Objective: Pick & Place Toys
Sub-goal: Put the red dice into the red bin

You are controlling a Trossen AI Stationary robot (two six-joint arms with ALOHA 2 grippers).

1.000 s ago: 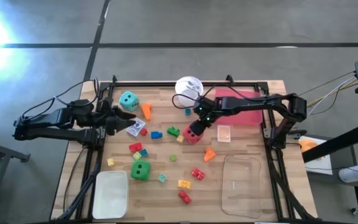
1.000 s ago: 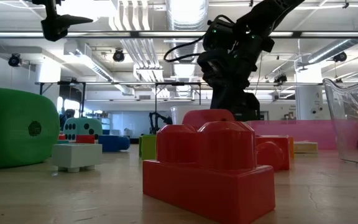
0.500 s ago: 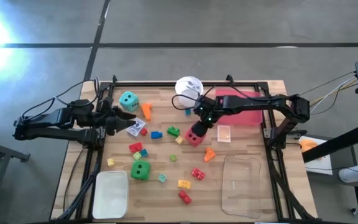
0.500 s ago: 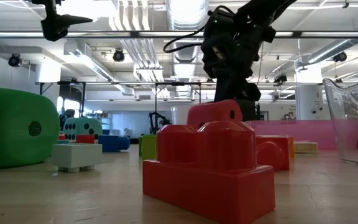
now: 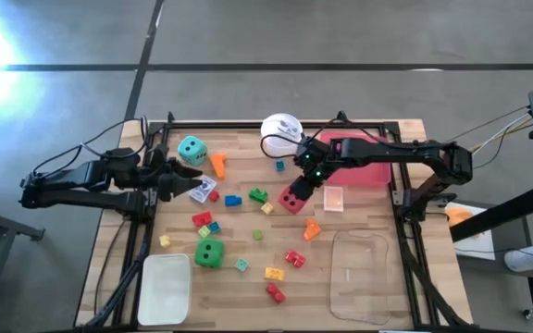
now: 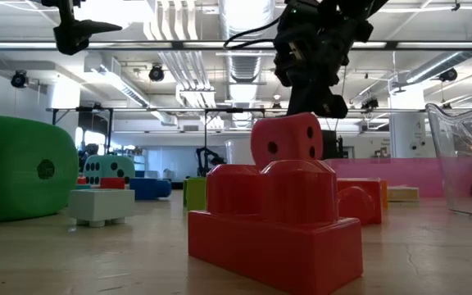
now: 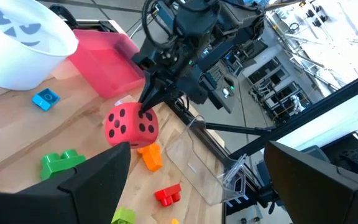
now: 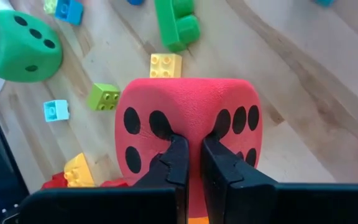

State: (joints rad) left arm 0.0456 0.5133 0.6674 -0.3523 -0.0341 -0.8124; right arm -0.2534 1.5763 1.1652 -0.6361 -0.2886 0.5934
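Observation:
The red dotted die (image 5: 293, 197) hangs over the middle of the table with my right gripper (image 8: 190, 148) shut on it; it also shows in the low view (image 6: 288, 141) and the left wrist view (image 7: 131, 124). The teal die (image 5: 191, 148) and the green die (image 5: 209, 252) rest on the wood among scattered bricks. My left gripper (image 5: 189, 178) waits open at the table's left edge, near a small card (image 5: 202, 192). My right gripper pinches the red die's upper edge (image 8: 190, 127), where two dotted faces meet, between its two fingers. The soft surface is dented in at the fingertips (image 8: 176, 149). The fingers slant down from the table's right and far side. The die hangs below them, tilted, clear of the table.
A white cup (image 5: 280, 129) and a pink tray (image 5: 364, 159) stand at the back. A clear tray (image 5: 368, 273) lies at the near right, a white tray (image 5: 165, 287) at the near left. Orange (image 5: 312, 228), red (image 5: 294, 258) and green (image 5: 258, 195) bricks lie around the die.
My right gripper has risen, carrying the red die up off the table; the die has tipped a little and now hangs clear. The left arm has kept still.

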